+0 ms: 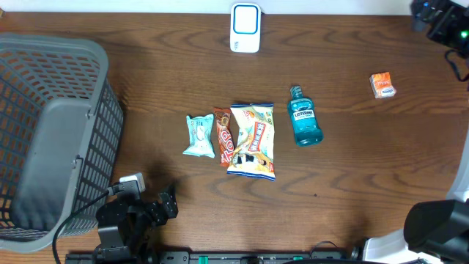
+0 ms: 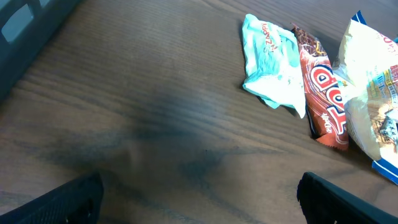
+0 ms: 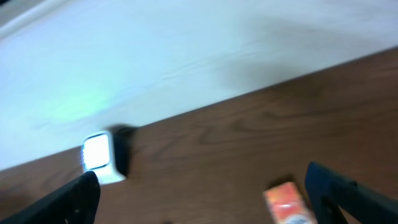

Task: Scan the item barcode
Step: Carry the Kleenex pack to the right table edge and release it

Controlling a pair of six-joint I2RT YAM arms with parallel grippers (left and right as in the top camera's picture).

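Note:
The white and blue barcode scanner (image 1: 245, 28) (image 3: 99, 155) stands at the table's far edge. Mid-table lie a mint-green packet (image 1: 199, 136) (image 2: 270, 59), a red-brown candy bar (image 1: 223, 137) (image 2: 320, 87), a chips bag (image 1: 253, 141) (image 2: 373, 93) and a blue mouthwash bottle (image 1: 304, 117). A small orange box (image 1: 382, 85) (image 3: 289, 202) sits apart at the right. My left gripper (image 1: 167, 204) (image 2: 199, 205) is open above bare wood, near the front left, short of the packet. My right gripper (image 3: 205, 202) is open and holds nothing; the orange box lies ahead of its right finger.
A large grey mesh basket (image 1: 51, 139) fills the left side. My right gripper hangs in the air at the far right corner. The right arm's body (image 1: 436, 224) shows at the front right corner.

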